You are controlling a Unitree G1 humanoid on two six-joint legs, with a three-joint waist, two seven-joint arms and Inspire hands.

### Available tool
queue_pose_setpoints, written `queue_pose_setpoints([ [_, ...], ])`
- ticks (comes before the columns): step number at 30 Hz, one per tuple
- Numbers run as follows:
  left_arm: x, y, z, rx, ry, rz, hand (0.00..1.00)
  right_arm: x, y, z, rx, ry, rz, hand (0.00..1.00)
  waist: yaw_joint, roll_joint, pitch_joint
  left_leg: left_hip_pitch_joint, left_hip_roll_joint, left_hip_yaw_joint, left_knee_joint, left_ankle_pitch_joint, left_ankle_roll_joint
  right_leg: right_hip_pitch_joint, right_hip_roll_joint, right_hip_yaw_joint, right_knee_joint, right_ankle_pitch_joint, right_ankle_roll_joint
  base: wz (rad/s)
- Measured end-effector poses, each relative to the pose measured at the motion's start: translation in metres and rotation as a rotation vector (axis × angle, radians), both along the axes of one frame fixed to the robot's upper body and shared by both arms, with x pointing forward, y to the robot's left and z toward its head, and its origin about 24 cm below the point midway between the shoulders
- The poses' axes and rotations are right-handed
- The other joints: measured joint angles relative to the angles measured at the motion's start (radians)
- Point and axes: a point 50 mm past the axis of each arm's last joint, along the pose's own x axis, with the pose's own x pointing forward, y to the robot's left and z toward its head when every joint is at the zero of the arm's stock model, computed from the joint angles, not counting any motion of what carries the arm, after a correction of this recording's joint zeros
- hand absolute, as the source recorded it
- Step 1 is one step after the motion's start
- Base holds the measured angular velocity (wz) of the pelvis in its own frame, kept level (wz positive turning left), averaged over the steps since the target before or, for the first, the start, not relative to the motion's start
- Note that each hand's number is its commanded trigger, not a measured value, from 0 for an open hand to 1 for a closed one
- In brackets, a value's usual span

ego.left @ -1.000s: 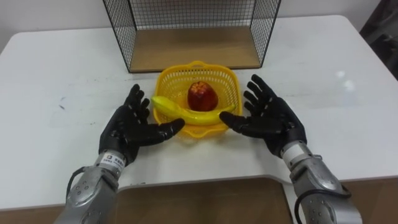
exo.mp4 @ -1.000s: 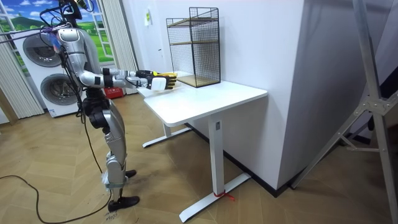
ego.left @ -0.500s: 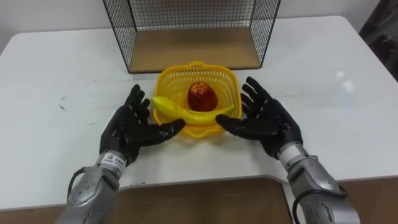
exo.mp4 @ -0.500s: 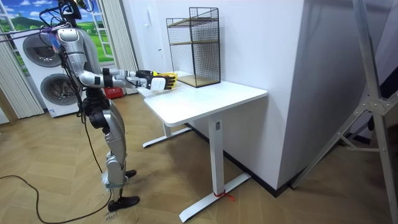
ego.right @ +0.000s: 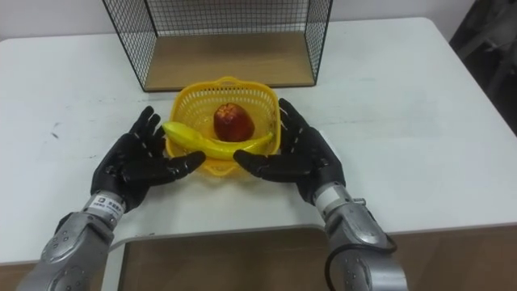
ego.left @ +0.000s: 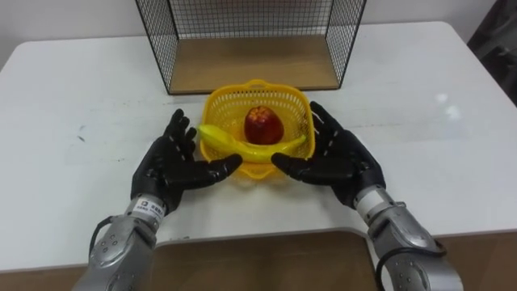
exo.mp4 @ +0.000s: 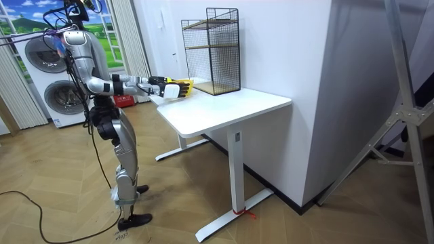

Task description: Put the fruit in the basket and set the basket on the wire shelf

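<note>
White table [ego.left: 420, 121], with the robot standing at its near edge. Wire shelf [ego.left: 250, 63] at the table's rear. Yellow basket [ego.left: 222, 109] on the table just in front of the shelf. 2 hands flank the basket: left hand [ego.left: 171, 170] and right hand [ego.left: 339, 158], fingers straight and spread, palms inward, clasping nothing. Banana [ego.left: 242, 145] lies across the basket's front; apple [ego.left: 263, 125] sits behind it, inside.

I see a yellow basket [ego.left: 257, 84] in open lattice weave, a red apple [ego.left: 263, 125], a yellow banana [ego.left: 242, 146], my left robot hand [ego.left: 170, 166] and right robot hand [ego.left: 339, 158] both black, a white surface [ego.left: 81, 89], a black wire shelf [ego.left: 160, 40] in square grid, its board [ego.left: 250, 63] light brown wood.
</note>
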Motion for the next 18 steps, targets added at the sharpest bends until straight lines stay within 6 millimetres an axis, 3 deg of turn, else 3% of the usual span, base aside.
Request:
queue_pose_setpoints([
  [18, 0.003, -0.0096, 0.0018, -0.003, -0.004, -0.063, 0.0, 0.0021, 0.0084, 0.0006, -0.002, 0.01, 0.04, 0.0, -0.003, 0.006, 0.0037, -0.004, 0.0, 0.0, 0.002, 0.0, 0.0, -0.001, 0.0, -0.002, 0.0, 0.0, 0.0, 0.0],
])
